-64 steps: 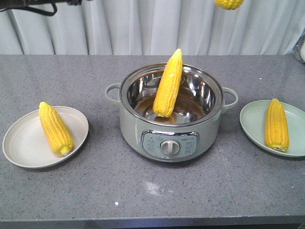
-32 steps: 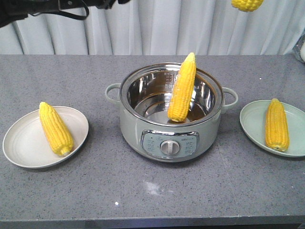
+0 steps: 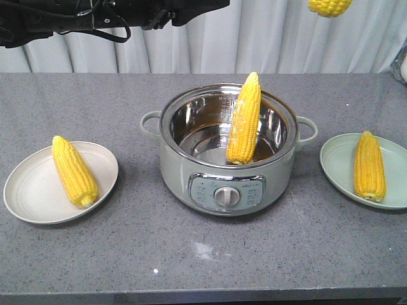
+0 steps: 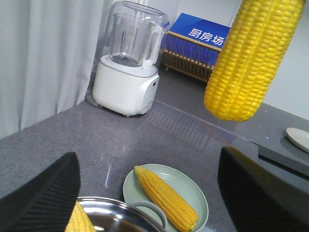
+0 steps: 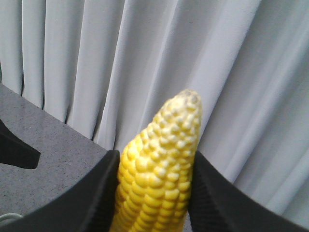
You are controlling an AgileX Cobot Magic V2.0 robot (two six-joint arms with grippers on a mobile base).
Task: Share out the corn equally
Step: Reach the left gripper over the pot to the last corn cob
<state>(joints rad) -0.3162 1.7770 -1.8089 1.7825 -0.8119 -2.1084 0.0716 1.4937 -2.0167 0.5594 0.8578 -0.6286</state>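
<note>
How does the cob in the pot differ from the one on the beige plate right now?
The pot cob stands nearly upright in the pot, its pale tip above the rim; the plate cob lies flat, slanted across the beige plate. The pot cob rests on its blunt end, while the plate cob rests along its side. Both are bright yellow, husked and similar in size, and neither is held.

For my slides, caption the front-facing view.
One cob standing in the pot, a cob on the cream plate, a cob on the green plate, a fourth cob overhead.
</note>
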